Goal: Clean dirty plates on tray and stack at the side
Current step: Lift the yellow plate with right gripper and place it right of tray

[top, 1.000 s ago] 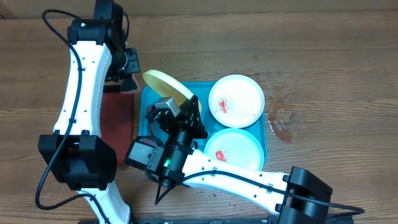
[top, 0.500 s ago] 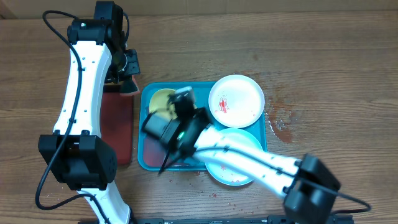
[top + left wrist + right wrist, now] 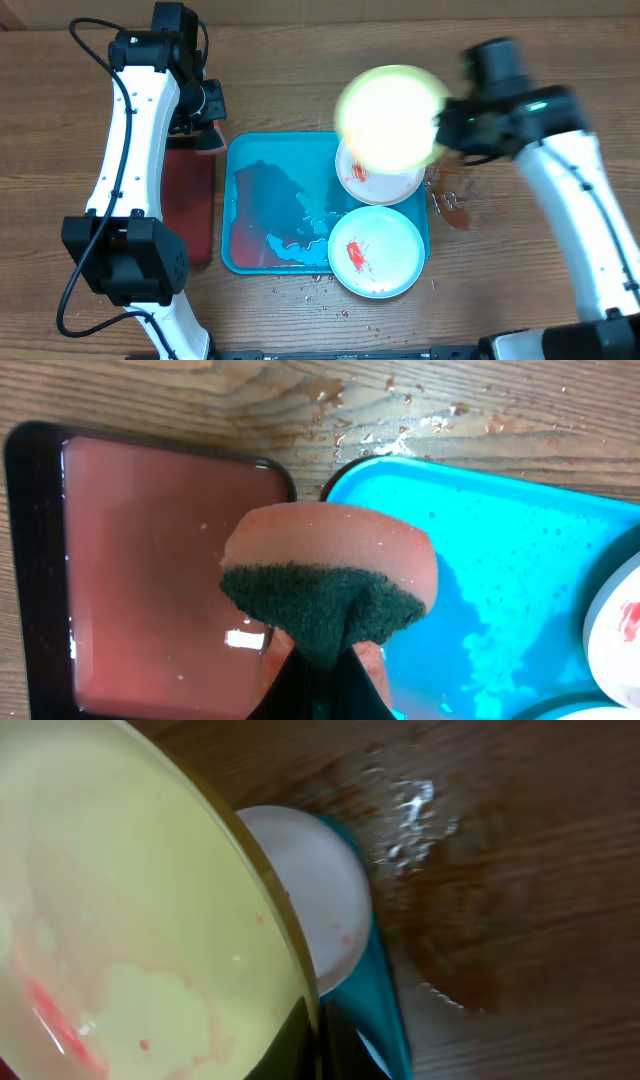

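My right gripper (image 3: 440,135) is shut on the rim of the yellow-green-rimmed plate (image 3: 390,118) and holds it in the air over the tray's far right corner. In the right wrist view the gripper (image 3: 315,1040) pinches this plate (image 3: 130,920), which shows faint red smears. The white plate (image 3: 385,178) and the mint-rimmed plate (image 3: 378,252), both with red sauce, lie at the right of the turquoise tray (image 3: 275,200). My left gripper (image 3: 205,128) is shut on a pink sponge with a green scouring face (image 3: 330,575), above the gap between both trays.
A dark-red tray with a black rim (image 3: 190,200) holding liquid lies left of the turquoise tray. Foam and water cover the turquoise tray's left half. Wet spots (image 3: 450,205) and red crumbs lie on the wooden table right of and in front of the tray.
My right arm swung from the tray's left half up to the far right, carrying the yellow-green plate above the tray. The left arm and sponge have not moved.
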Controlling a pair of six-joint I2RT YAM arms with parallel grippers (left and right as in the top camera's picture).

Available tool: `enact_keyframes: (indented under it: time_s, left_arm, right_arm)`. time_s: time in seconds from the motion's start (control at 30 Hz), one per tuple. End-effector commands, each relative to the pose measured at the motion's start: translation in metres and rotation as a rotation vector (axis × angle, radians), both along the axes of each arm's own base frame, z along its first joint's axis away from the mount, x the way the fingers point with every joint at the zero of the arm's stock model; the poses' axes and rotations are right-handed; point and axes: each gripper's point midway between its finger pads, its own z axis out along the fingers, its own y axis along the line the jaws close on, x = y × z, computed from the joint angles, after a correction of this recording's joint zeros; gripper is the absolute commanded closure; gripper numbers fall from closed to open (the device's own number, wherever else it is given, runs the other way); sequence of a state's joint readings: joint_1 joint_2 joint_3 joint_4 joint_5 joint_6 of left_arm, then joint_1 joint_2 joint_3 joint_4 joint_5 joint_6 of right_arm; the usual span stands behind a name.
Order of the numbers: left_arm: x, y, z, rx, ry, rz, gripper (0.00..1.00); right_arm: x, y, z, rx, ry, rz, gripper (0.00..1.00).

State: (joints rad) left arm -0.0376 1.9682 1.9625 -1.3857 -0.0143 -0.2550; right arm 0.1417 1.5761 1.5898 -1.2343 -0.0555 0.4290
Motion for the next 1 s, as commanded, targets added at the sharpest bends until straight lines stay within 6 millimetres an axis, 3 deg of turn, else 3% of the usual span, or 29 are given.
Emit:
enact_keyframes:
  time_s: [0.0, 0.1, 0.3, 0.43, 0.57, 0.77, 0.8, 0.9, 0.97]
  left_arm:
    - [-0.003, -0.003, -0.005, -0.012, 0.014, -0.020, 0.96]
    - [-0.003, -0.003, -0.009, -0.011, 0.017, -0.020, 0.96]
    - [-0.005, -0.003, -0.017, -0.011, 0.030, -0.020, 0.96]
    - [-0.007, -0.003, -0.020, -0.011, 0.039, -0.020, 0.96]
    - [-0.007, -0.005, -0.020, -0.011, 0.038, -0.024, 0.96]
    - [-0.007, -0.016, -0.020, -0.010, 0.037, -0.052, 0.96]
    - [-0.007, -0.017, -0.018, -0.010, 0.031, -0.056, 0.96]
    - [-0.007, -0.020, -0.006, -0.016, 0.006, -0.069, 0.96]
    - [-0.009, -0.023, 0.011, -0.034, -0.037, -0.071, 0.96]
  right_arm:
    - [-0.007, -0.046, -0.016, 0.070, 0.054, -0.098, 0.96]
    - [-0.017, -0.090, -0.045, 0.080, 0.109, -0.234, 0.96]
    - [-0.046, -0.138, -0.108, 0.110, 0.191, -0.403, 0.96]
    - [-0.061, -0.149, -0.146, 0.115, 0.207, -0.455, 0.96]
    - [-0.073, -0.148, -0.175, 0.115, 0.212, -0.470, 0.96]
    - [-0.089, -0.157, -0.190, 0.053, 0.255, -0.547, 0.95]
    - [-0.090, -0.157, -0.190, 0.054, 0.258, -0.547, 0.89]
    - [-0.089, -0.154, -0.186, 0.071, 0.268, -0.537, 0.55]
    - [-0.087, -0.150, -0.177, 0.096, 0.277, -0.520, 0.50]
